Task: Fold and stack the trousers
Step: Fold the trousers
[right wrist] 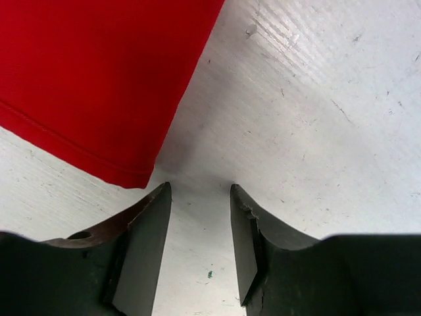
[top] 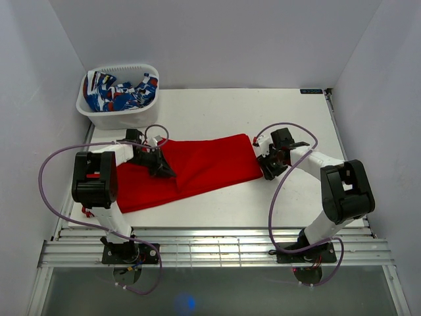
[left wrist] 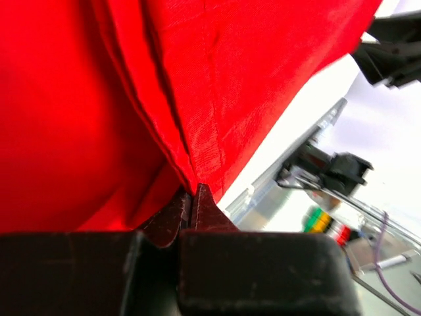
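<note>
Your left gripper (left wrist: 195, 197) has its fingers pressed together on a ridge of the trousers (top: 197, 168), and the red cloth fans up and away from the fingertips. How deep the fold sits between them is hidden. Your right gripper (right wrist: 200, 197) stands with its fingers spread over the bare table (right wrist: 316, 99), nothing between them. The trousers' hemmed corner lies just ahead of one fingertip, clear of it.

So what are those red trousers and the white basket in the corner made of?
The trousers look like thin woven cloth with a slight sheen; they crease and drape softly. The basket seems to be matt white plastic, judging by its stiff, ribbed rim.
</note>
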Robot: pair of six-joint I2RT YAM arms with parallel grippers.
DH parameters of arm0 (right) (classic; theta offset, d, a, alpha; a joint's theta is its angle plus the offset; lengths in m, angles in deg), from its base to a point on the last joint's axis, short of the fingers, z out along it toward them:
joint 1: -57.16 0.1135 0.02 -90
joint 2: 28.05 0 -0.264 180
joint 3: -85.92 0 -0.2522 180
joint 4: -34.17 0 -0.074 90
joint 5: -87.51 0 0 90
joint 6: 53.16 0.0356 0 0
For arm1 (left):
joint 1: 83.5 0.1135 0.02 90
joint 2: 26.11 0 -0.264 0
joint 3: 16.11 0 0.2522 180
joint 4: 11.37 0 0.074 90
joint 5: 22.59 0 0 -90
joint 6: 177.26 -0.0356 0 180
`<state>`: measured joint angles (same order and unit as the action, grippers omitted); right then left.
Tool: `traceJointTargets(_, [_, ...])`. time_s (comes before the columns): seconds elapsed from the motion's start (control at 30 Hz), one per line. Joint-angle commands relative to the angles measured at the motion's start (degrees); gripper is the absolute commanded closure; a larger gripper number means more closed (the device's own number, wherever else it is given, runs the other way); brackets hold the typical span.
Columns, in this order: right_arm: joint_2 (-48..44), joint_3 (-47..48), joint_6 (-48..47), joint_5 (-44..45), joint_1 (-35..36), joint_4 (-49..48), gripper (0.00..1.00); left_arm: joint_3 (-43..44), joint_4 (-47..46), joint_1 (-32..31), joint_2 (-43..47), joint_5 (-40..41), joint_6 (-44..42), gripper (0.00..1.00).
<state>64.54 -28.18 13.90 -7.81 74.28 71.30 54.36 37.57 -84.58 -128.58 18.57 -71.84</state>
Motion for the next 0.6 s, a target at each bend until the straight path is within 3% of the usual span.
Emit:
traceJointTargets(0.0, [-2.16,0.42,-1.05,-3.72,-1.13,-0.18,0.51,3.05,-3.1,0.99,2.9,4.28,-1.89,0.94])
traceJointTargets(0.07, [-2.59,0.33,-1.23,-5.65,-1.22,0.09,0.49,3.76,-4.49,3.35,2.81,2.09,-0.4,0.9])
traceJointTargets(0.17, [-2.34,0.94,-1.23,-7.68,-1.3,0.88,0.46,3.06,-6.87,4.07,3.51,-2.05,2.24,0.71])
traceJointTargets(0.2, [-2.42,1.21,-1.14,-7.95,-1.3,1.14,0.46,2.8,-7.14,4.07,4.29,-1.79,2.51,0.61])
traceJointTargets(0.43, [-1.9,5.33,-0.01,-14.97,-5.69,2.9,0.45,2.09,-4.61,4.16,10.98,12.62,-4.15,0.41])
traceJointTargets(0.57, [2.75,13.05,4.3,-21.81,-9.29,4.66,0.31,1.92,-1.78,4.68,13.87,16.66,-8.03,0.41])
